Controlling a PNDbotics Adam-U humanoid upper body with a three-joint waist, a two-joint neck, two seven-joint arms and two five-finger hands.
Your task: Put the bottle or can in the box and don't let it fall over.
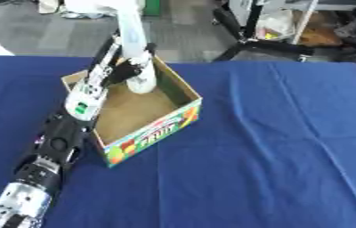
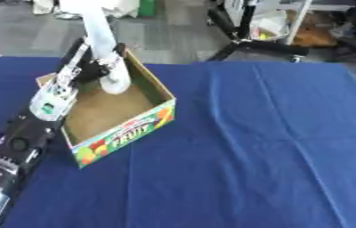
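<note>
The desk (image 1: 274,147), under a blue cloth, carries one landmark: an open cardboard box (image 1: 154,133) with fruit printed on its near wall, standing askew toward the left. Everything else is placed from that box.

The left arm reaches in over the box's left wall, and the left hand (image 1: 127,69) sits above the box's far corner, its dark fingers spread open beside a bottle (image 1: 138,49). No right hand shows in either view.

The bottle is tall, slim and pale, white or translucent. It stands nearly upright with its base down inside the box at the far corner, apparently on or just above the brown floor; I cannot tell whether it touches. Its upper part rises well above the box's rim.

As a judgement, it is a light plastic bottle, stiff enough to hold its shape but smooth, so it could slip or twist in the fingers. Being tall on a narrow base, it would tip easily, the more so if it is empty. The open hand is low on the body, near the box's rim, which seems the right place: close to the base, where the bottle can be steadied as it settles. Holding higher would let the base swing. Moving the open fingers away without dragging sideways against the bottle matters most.
</note>
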